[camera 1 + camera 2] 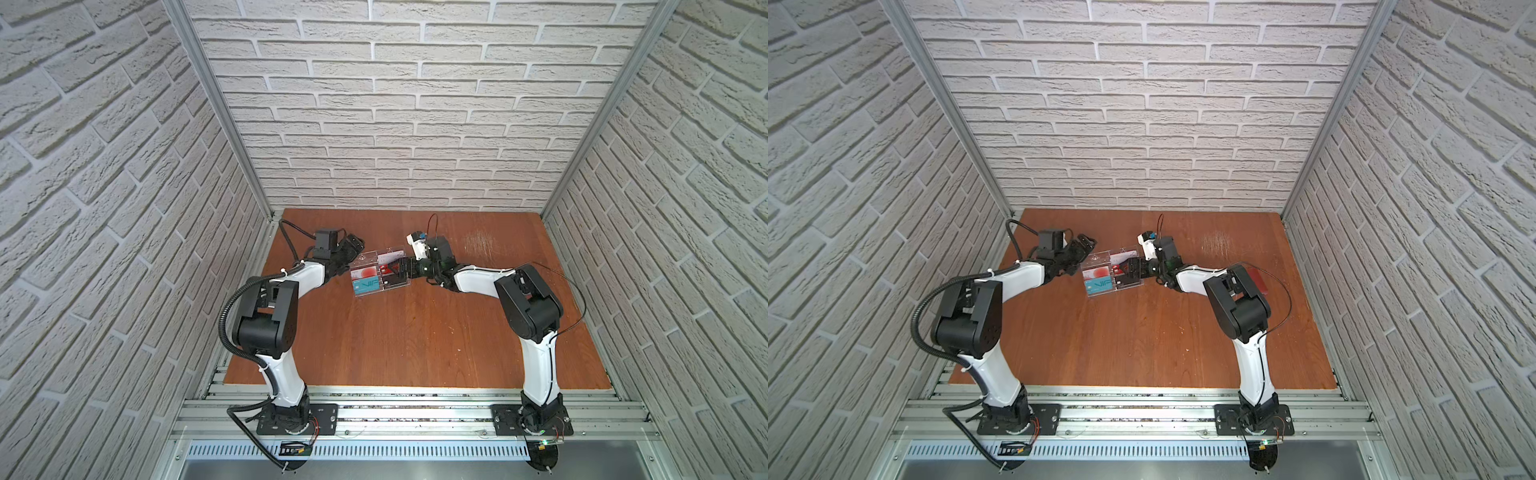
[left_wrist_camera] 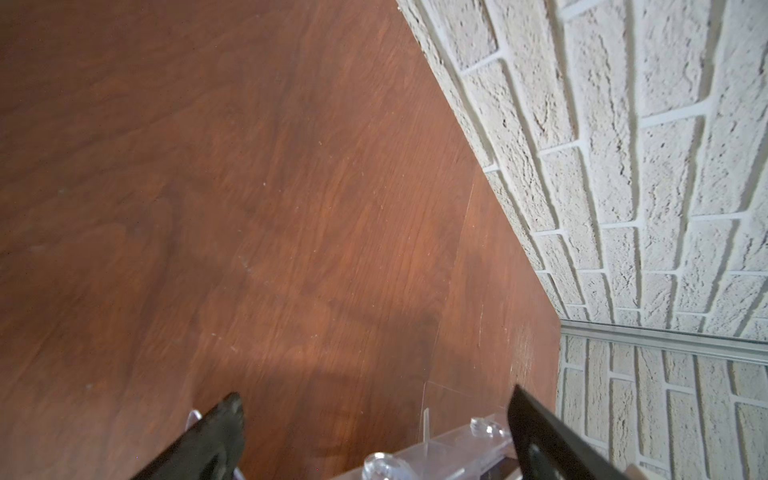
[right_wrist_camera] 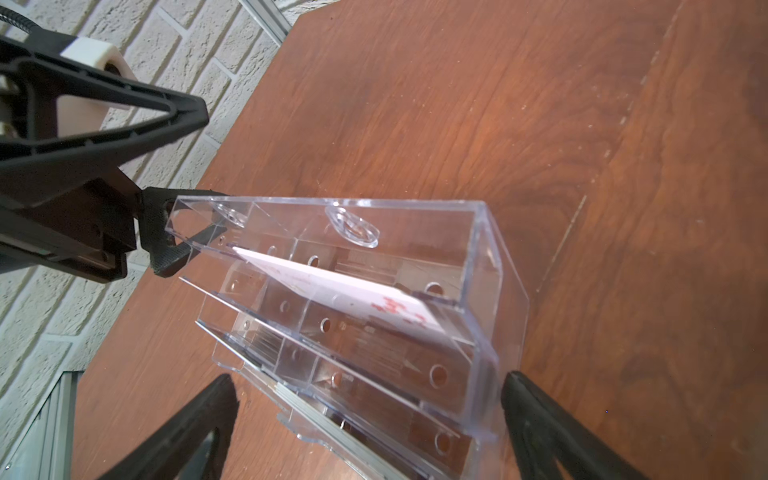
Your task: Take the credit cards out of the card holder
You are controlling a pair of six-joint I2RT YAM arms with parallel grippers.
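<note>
The red card holder [image 1: 1260, 280] lies shut on the table behind my right elbow; in a top view that arm hides it. A dark card [image 1: 393, 283], seemingly a credit card, lies in the near right compartment of the clear tray [image 1: 360, 261]. My right gripper [image 1: 400, 268] [image 3: 369, 380] is open, its fingers astride the tray's [image 3: 478, 257] right end and holding nothing. My left gripper [image 1: 354, 242] [image 2: 376, 395] is open and empty at the tray's [image 2: 440, 451] far left corner.
The tray also holds a teal VIP card [image 1: 366, 285], a red-and-white card [image 1: 365, 272], a red card [image 1: 387, 269] and a white card with red marks [image 3: 353, 299]. The brick back wall [image 1: 395, 145] stands well behind the tray.
</note>
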